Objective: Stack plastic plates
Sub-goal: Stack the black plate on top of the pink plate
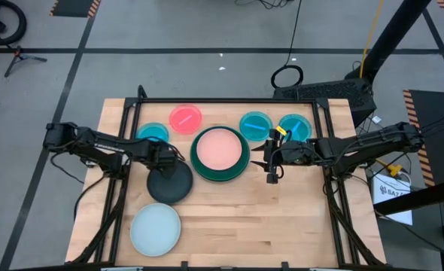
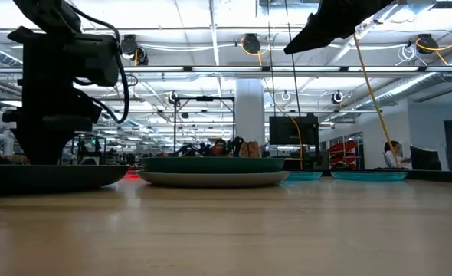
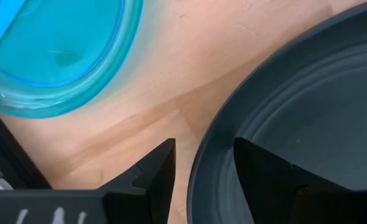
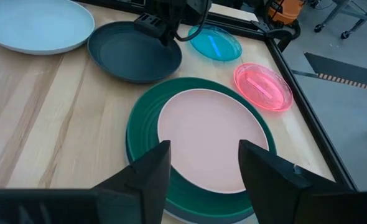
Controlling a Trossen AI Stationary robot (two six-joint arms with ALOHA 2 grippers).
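Stack so far: salmon-pink plate (image 1: 220, 147) sits inside the dark green plate (image 1: 220, 172), mid worktop (image 1: 282, 218). The low view shows a pale rim under the green one, likely the grey plate (image 2: 211, 179) at the bottom.

Left gripper (image 1: 169, 156) is at the far rim of the black plate (image 1: 169, 183), just left of the stack. Left wrist view: fingers apart, one finger (image 3: 152, 174) outside the rim, the other over the inside of the black plate, so the rim sits between them and is not yet clamped.

Right gripper (image 4: 199, 165) hovers just beside the stack's right edge, fingers spread, holding nothing.

Loose plates: pale blue plate (image 1: 155, 229) at the near left, well apart from the stack; pink-red plate (image 1: 185, 117) at the far edge; one bright blue plate (image 1: 153, 132) at the left arm's side, two more bright blue plates (image 1: 256, 124) (image 1: 294, 126) at the far right.

Step in hand, as I judge it: pinch the black plate's rim and move it onto the salmon-pink one.

To do it well: close squarely on the rim with the lower finger properly under the lip, or the thin edge may slip. Lift enough to clear the green rim, carry it level, centre it over the pink, and release low. The right arm should stay clear of the path. The bright blue plate lies near the left gripper; avoid nudging it.
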